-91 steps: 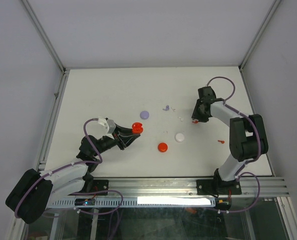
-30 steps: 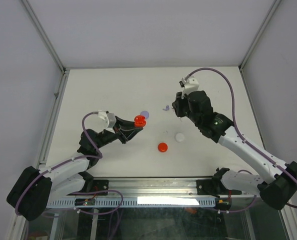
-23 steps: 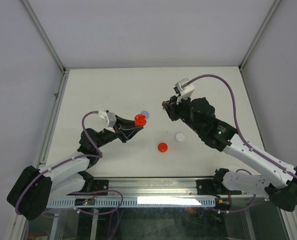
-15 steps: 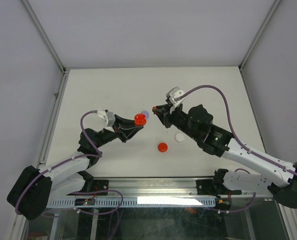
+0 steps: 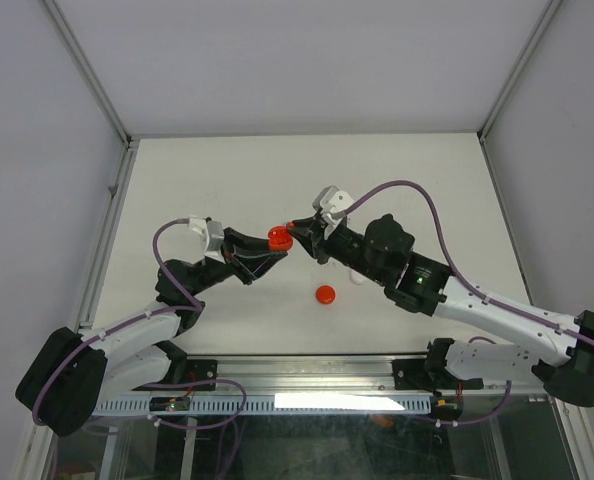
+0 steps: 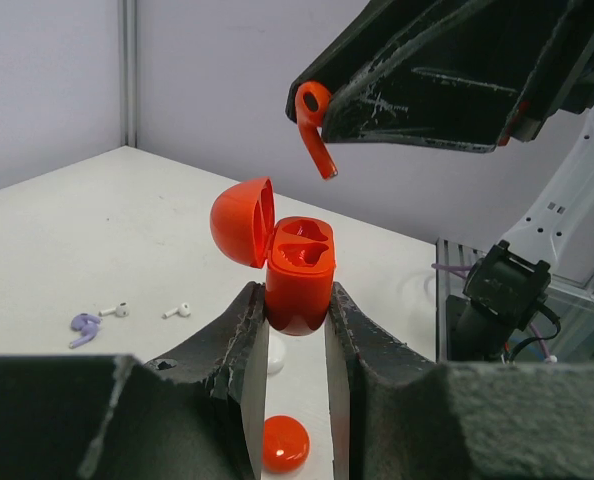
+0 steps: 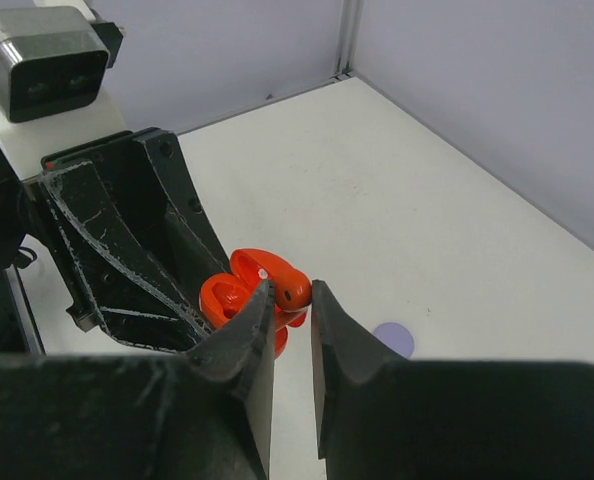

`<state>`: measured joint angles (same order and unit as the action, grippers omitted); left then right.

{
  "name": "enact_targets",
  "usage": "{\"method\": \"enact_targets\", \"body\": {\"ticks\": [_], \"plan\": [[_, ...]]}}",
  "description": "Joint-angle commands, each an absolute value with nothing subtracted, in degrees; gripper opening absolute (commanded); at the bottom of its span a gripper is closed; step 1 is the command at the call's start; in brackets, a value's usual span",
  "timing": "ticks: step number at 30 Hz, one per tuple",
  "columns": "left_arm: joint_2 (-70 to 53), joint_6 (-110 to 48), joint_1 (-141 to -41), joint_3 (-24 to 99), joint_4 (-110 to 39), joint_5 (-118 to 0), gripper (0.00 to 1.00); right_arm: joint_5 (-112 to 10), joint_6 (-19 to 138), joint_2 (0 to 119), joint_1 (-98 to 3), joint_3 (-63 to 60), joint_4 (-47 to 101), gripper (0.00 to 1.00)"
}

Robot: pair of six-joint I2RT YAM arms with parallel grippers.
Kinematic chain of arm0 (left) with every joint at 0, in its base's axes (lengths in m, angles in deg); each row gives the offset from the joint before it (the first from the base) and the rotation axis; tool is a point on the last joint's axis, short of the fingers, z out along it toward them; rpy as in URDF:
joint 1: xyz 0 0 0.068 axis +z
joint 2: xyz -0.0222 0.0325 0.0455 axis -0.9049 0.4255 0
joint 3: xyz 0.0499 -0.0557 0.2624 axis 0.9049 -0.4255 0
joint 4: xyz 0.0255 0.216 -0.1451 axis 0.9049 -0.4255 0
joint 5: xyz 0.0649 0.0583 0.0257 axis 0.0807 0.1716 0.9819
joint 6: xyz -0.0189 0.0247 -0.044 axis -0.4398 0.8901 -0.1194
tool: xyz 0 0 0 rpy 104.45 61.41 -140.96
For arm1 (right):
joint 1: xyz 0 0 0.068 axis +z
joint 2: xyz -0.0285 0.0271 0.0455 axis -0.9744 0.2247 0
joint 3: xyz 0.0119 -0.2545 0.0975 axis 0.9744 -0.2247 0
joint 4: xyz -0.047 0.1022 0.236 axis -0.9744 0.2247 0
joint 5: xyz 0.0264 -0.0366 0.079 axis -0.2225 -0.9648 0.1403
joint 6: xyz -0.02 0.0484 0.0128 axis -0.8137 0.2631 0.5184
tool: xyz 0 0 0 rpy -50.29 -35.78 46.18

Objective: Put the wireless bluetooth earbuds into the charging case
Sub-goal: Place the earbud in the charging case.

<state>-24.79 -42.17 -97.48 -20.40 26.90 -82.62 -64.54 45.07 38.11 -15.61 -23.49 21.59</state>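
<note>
Earbud (image 6: 315, 128): red, glossy, a round bulb with a short stem. My right claw (image 7: 289, 295) has its fingers pressed together on the bulb. The stem hangs free, slanting toward 5 o'clock in the left wrist view. The bud hangs in the air at about 12 o'clock of the case (image 6: 299, 275), near it but apart, and sits in neither well.

Case: red, small, rounded, upright. My left claw (image 6: 295, 300) is clamped on its lower body and holds it clear of the bench (image 5: 197, 180). The lid is swung open toward 10 o'clock. Two wells show, both empty as far as I can tell.

Risks, as I judge them:
1. The stem is tilted while the well stands upright, so a straight descent could catch the stem on the rim and twist the bud out of my pinch.
2. An off-axis push could tip the smooth case between my left fingers.
3. My right fingers are broad beside the case and could strike the lid.
4. A bud offered to the wrong well would not seat.

Loose earbuds (image 6: 82, 323), lilac and white, lie on the bench toward 9 o'clock. A red disc (image 6: 285, 443) lies at 6 o'clock.
</note>
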Motion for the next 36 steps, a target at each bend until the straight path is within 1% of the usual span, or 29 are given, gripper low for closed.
{"method": "enact_targets", "body": {"ticks": [1,31,36], "plan": [[-24.61,-43.98,-97.97,-18.56,32.17,-83.9,0.0,-63.17,43.53,38.96,-14.81,-23.22,16.99,0.12],[-23.73,-51.72,-98.0,-17.55,33.61,-81.83,0.0,-62.41,40.17,40.52,-12.33,-25.35,15.05,0.12],[-23.64,-54.83,-97.95,-17.14,31.42,-79.29,0.0,-60.25,40.01,39.96,-12.32,-25.97,14.93,0.16]]}}
